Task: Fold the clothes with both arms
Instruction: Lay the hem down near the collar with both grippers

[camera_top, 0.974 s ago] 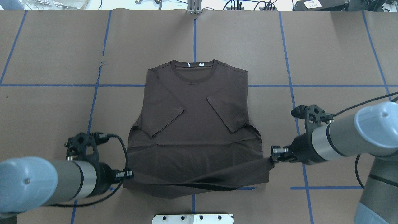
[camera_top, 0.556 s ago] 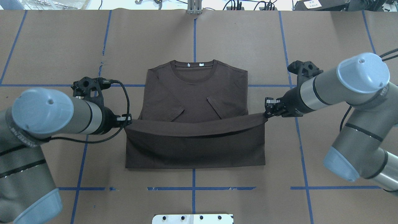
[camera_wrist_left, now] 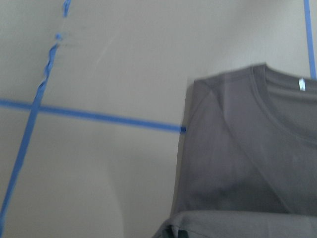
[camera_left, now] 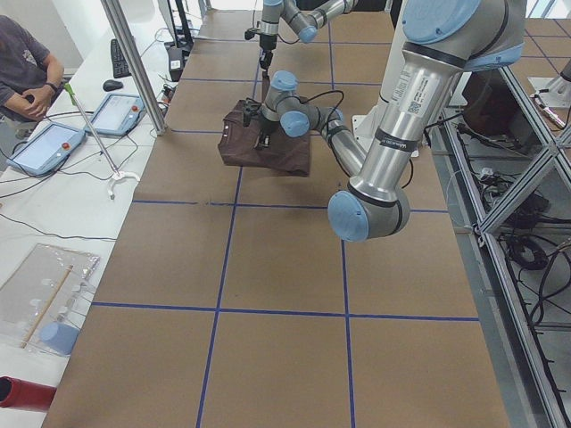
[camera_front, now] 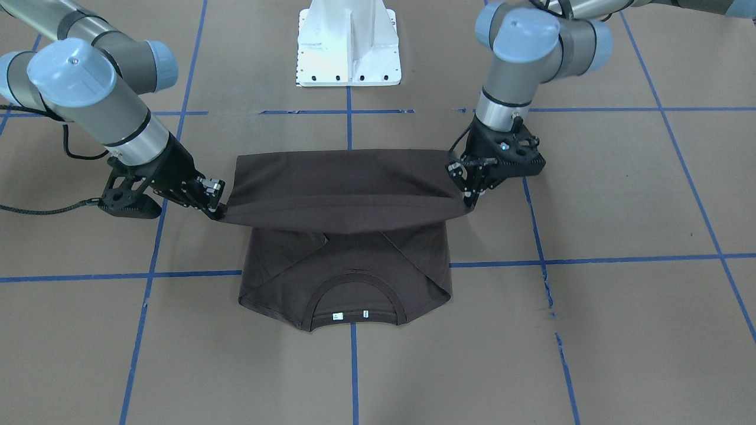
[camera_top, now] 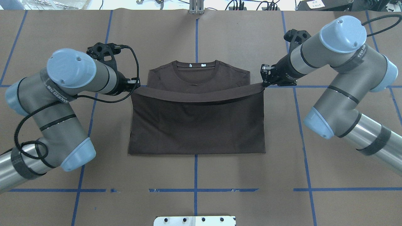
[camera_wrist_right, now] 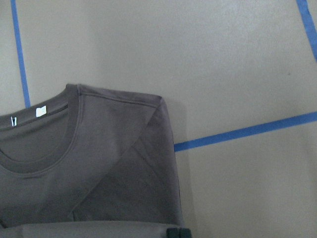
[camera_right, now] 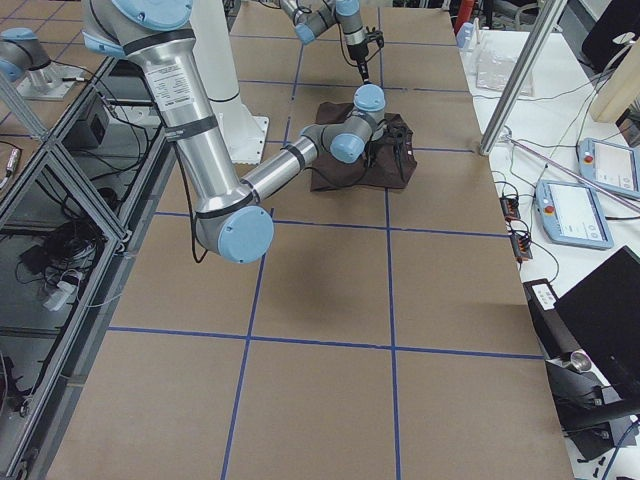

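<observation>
Brown-grey cotton of the T-shirt (camera_top: 198, 131) now lies doubled over the middle of the bench (camera_top: 251, 34), with the collar (camera_top: 196, 74) at the end far from the robot. One second ago the hem (camera_top: 198, 93) hung low at the near end. It has since travelled across the body of the garment and now hangs just short of the collar, raised off the lower layer and sagging slightly at its middle. The left claw (camera_top: 136, 84) pinches one hem corner and the right claw (camera_top: 264, 83) pinches the other, with the cloth stretched between them. A straight fold edge (camera_top: 196, 153) has formed at the near side, so the halving appears almost complete. Judged from this, what remains is to lower the hem by the collar and let go. The folded-in sleeves (camera_front: 277, 260), plain in the earlier overhead view, are now covered there and show only in part beneath the raised hem in the front-facing view. Fingertips are small and partly wrapped in cloth, so the grip is inferred from the taut hem. Both wrist cameras show only the upper part of the T-shirt, the left one blurred, with the claws almost cut off at the bottom edge. Chest lettering cannot be made out. Side views are too distant for detail.
</observation>
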Controlling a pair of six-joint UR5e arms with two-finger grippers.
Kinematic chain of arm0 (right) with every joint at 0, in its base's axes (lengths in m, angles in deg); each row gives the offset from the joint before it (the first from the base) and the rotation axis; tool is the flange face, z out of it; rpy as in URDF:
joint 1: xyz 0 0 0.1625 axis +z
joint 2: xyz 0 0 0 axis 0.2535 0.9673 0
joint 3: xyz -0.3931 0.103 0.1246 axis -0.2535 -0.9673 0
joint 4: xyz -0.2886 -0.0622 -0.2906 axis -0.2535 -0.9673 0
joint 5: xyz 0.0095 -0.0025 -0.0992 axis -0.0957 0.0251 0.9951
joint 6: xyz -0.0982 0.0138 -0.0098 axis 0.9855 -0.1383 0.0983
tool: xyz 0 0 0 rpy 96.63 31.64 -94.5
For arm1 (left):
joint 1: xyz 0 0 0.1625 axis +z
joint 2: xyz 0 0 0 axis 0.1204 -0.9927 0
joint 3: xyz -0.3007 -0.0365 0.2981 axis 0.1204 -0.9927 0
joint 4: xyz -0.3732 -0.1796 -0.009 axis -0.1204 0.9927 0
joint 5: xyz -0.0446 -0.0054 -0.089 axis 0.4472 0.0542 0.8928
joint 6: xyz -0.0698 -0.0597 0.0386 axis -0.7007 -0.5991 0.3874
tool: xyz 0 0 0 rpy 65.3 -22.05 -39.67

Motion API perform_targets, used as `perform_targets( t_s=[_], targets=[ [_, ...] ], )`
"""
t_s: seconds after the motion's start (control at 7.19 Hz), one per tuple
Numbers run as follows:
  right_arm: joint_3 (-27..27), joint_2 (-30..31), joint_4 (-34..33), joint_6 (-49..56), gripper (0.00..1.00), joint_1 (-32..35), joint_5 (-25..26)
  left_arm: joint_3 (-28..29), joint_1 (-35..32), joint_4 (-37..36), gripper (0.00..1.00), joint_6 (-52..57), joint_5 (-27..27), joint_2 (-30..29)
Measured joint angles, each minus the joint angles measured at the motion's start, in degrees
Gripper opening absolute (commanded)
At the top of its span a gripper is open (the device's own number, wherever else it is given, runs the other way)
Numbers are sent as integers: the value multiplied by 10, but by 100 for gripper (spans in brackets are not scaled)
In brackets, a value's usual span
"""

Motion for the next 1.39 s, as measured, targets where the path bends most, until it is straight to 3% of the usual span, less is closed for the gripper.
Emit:
perform_targets(
  t_s=[0.42,0.83,1.39],
  targets=[
    [-86,-50,1,8,0,22,0,98,-29,79,0,1,-1,-23],
    [-124,-84,0,11,0,32,0,115,-31,84,0,0,-1,-41],
    [-213,-150,2,15,0,32,2,134,-34,85,0,-5,-2,-61]
  ],
)
